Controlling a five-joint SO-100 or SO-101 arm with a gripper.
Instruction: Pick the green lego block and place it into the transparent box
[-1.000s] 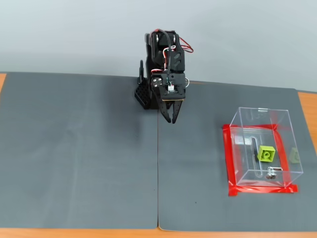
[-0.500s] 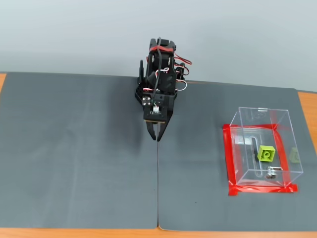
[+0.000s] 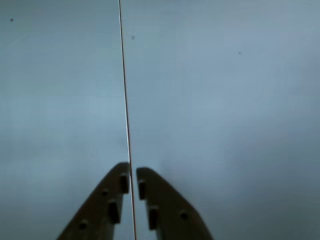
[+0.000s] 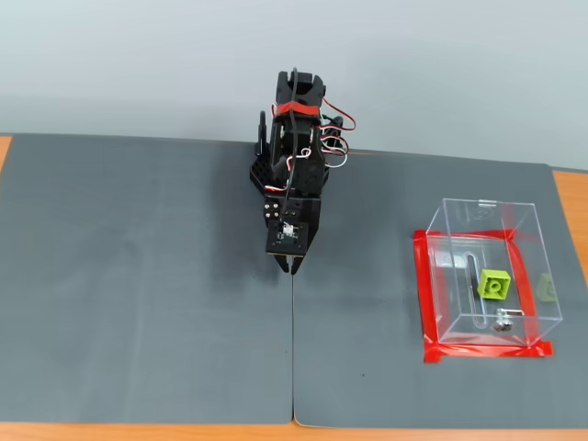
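Observation:
In the fixed view the green lego block [image 4: 495, 285] lies inside the transparent box [image 4: 519, 228], on its floor. The box stands at the right on the grey mat, framed by red tape [image 4: 421, 294], with a small metal piece [image 4: 502, 323] at its base. A faint green reflection [image 4: 548, 288] shows on its right wall. My gripper [image 4: 292, 268] is folded down near the arm's base, far left of the box, shut and empty. In the wrist view my gripper [image 3: 133, 176] has its two brown fingers nearly touching, over the mat seam [image 3: 125, 100]. No block or box shows there.
Two grey mats [image 4: 138, 276] cover the table and meet at a seam [image 4: 293, 349] running from below the gripper to the front edge. Orange tabletop [image 4: 570, 193] shows at the right and front edges. A pale wall stands behind.

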